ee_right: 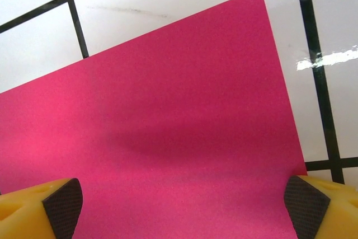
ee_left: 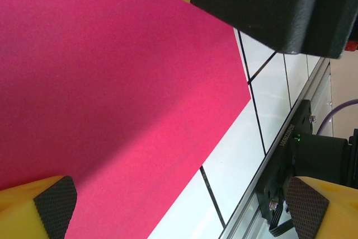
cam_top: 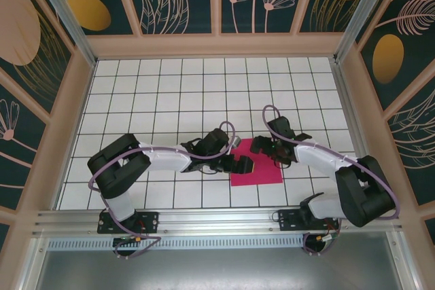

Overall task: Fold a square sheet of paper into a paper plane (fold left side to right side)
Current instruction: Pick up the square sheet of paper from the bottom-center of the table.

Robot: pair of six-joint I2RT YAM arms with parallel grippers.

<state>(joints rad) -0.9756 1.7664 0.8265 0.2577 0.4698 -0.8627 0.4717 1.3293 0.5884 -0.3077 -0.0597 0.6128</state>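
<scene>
Two arms from above: left gripper [cam_top: 241, 164] and right gripper [cam_top: 262, 147] poised over the flat square sheet of paper [cam_top: 262, 171]. Left wrist: jaws wide, empty. Right wrist: same. First fold seems unstarted; next needs lifting the left edge.

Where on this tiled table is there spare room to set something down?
The far tile rows below the back wall are bare. Crowded mid-table: the left tool and right tool hang over the pink sheet.

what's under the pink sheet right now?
The square sheet of paper lies flat on the white tiled table; grid lines run out from its edges. Whatever lies directly beneath it is covered, so cannot be seen.
</scene>
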